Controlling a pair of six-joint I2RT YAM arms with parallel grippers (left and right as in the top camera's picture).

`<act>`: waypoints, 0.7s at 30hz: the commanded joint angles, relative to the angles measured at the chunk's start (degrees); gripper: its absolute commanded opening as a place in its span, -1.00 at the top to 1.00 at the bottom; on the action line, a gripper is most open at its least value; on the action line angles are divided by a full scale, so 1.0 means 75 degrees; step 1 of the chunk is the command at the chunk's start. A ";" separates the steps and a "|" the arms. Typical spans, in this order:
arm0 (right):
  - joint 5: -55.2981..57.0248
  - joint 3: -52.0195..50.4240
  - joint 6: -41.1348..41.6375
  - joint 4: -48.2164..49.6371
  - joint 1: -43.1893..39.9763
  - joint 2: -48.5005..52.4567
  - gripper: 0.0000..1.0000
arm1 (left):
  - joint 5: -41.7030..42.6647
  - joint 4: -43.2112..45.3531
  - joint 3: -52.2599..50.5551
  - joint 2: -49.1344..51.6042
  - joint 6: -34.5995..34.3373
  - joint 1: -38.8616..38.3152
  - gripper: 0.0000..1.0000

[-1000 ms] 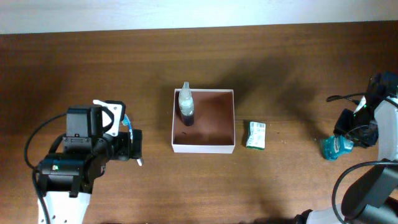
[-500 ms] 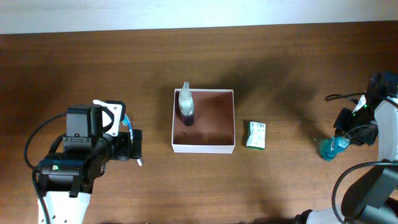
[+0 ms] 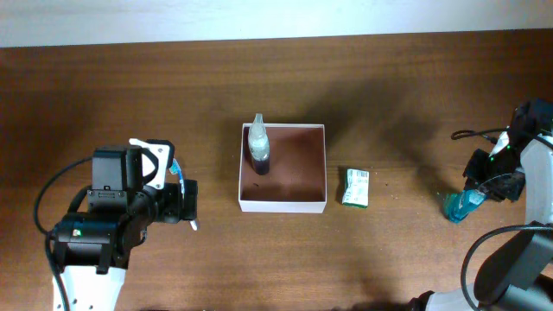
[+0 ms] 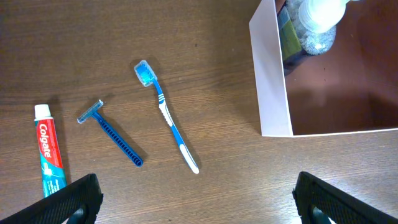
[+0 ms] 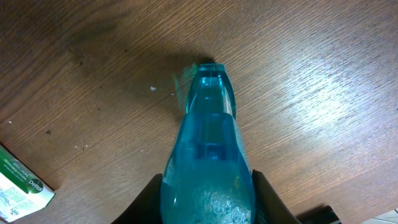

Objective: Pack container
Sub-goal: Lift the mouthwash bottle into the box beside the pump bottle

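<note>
The container (image 3: 282, 205) is a square white-walled box with a pinkish-brown inside at the table's middle; a clear bottle (image 3: 258, 145) stands in its left part. It also shows in the left wrist view (image 4: 273, 93). My right gripper (image 3: 484, 192) at the far right is shut on a blue transparent bottle (image 3: 460, 206), seen between the fingers in the right wrist view (image 5: 208, 162). My left gripper (image 4: 196, 199) is open and empty, left of the container. A toothbrush (image 4: 168, 117), a blue razor (image 4: 111, 132) and a toothpaste tube (image 4: 48, 152) lie below it.
A small green and white packet (image 3: 355, 187) lies right of the container, also in the right wrist view (image 5: 18, 183). The table's far edge meets a white wall at the top.
The right gripper has closed on the blue bottle. The left arm has not moved.
</note>
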 commanded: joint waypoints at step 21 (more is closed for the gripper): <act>-0.0452 0.5217 0.2081 -0.2387 0.5977 -0.0350 0.92 | 0.0087 -0.0009 0.0181 -0.0023 -0.0047 0.0041 -0.99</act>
